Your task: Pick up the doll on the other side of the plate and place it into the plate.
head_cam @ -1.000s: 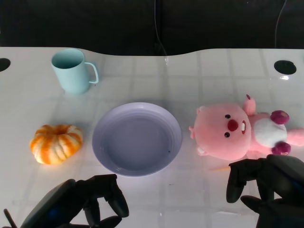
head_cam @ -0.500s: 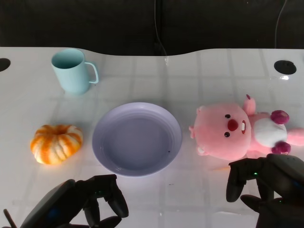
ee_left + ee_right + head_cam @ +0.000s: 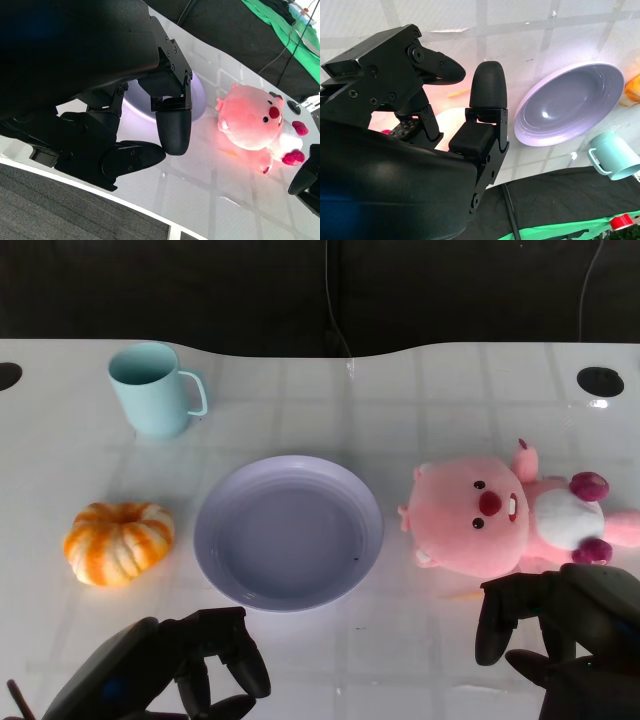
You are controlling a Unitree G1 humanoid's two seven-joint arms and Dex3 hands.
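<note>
White and glossy, the tabletop (image 3: 440, 380) ran back to a black curtain, with faint grid lines on its surface. At its middle sat the plate (image 3: 288, 533), lavender and holding nothing. The doll (image 3: 500, 517), a pink plush with a white belly, lay on its back to the right of the plate, near it but not touching, its head toward the rim. A mug (image 3: 152, 389) stood at the far left and a pumpkin (image 3: 118, 541) lay left of the plate, both well apart from the doll.

The right hand (image 3: 560, 635) hovered just in front of the doll, fingers curved and barely spread, holding nothing; the head view left it unclear whether a fingertip grazed the plush. The left hand (image 3: 175, 670) hung low before the plate, fingers loosely curled, also holding nothing.

The step in hand looked like the reach and grasp, with the task barely begun. Done well, the right hand would go forward over the torso or the neck, not the broad head, which seemed too wide to span. Soft plush yields, so the fingers should close deep and firm before lifting. A lift clear of the rim, then a short carry leftward, would avoid nudging the plate. The left hand was best kept low and out of the path.
</note>
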